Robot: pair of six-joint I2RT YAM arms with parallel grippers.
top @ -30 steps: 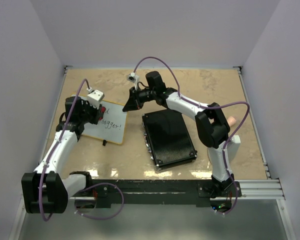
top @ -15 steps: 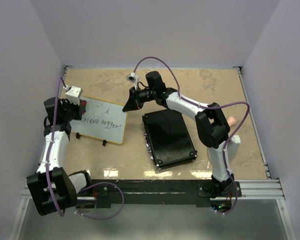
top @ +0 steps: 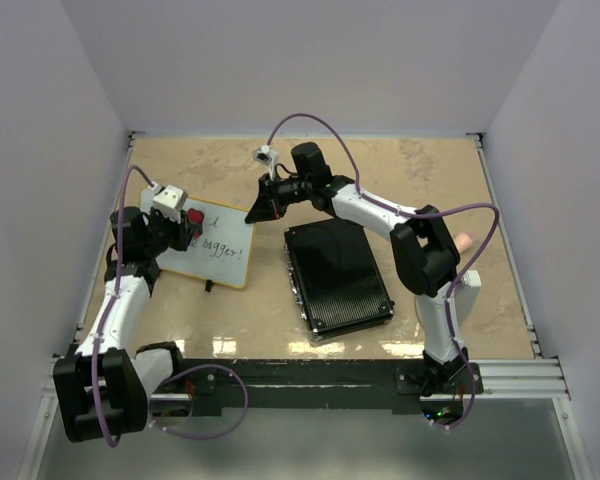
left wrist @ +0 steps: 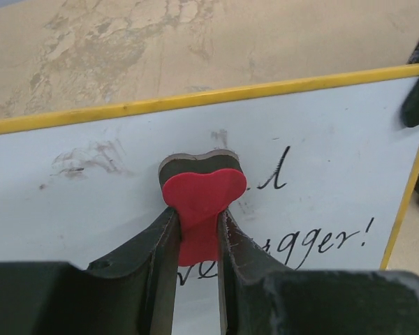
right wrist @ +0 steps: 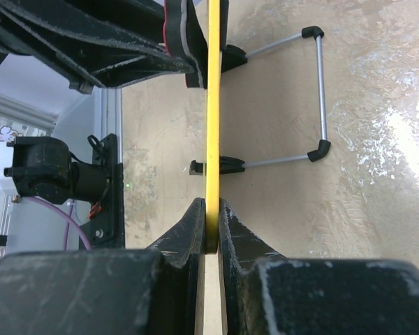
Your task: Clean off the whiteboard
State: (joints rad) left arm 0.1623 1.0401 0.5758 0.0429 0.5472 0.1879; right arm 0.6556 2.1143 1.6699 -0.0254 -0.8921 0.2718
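The whiteboard stands tilted on the table's left side, and its yellow-framed face carries black handwriting on the right and grey smudges on the left. My left gripper is shut on a red heart-shaped eraser, whose felt face is pressed against the board's upper middle. From above, the left gripper sits over the board's left half. My right gripper is shut on the board's yellow edge, at its top right corner.
A black ribbed case lies flat to the right of the board, under the right arm. The board's wire stand with black feet rests on the table behind it. White walls close in the table on three sides.
The left gripper with the eraser swept left across the board, then came back right to the upper middle. The right gripper and the board stayed put.
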